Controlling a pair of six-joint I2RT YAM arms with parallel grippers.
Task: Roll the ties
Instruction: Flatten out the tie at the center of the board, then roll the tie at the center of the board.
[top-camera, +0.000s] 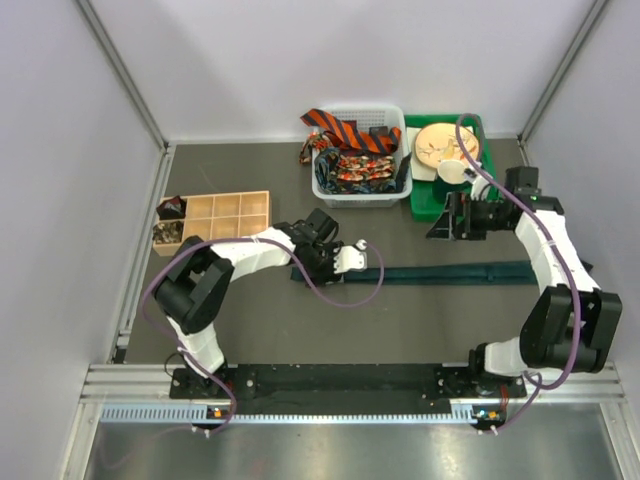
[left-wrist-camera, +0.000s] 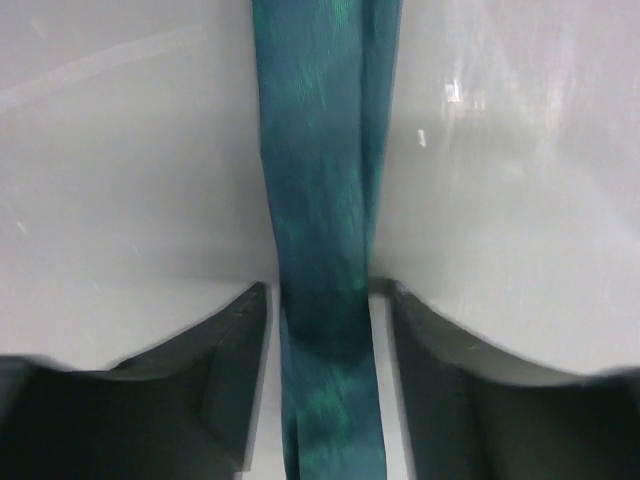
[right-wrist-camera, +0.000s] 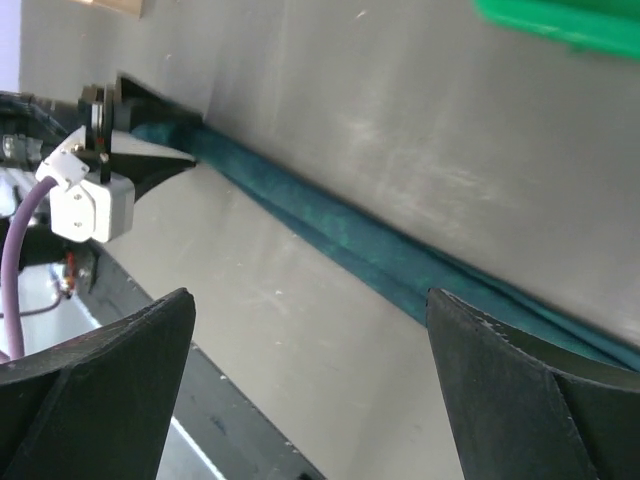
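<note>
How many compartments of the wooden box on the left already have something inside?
2. Both are in the leftmost column of the wooden box: the far one holds a dark bundle, the near one a speckled bundle. The others look empty.

No legible text, label, brand, number or sign on anything in view.

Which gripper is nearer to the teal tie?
Left. The left gripper straddles one end of the teal tie, a finger on each side; the right gripper hangs open, well clear of it.
</note>
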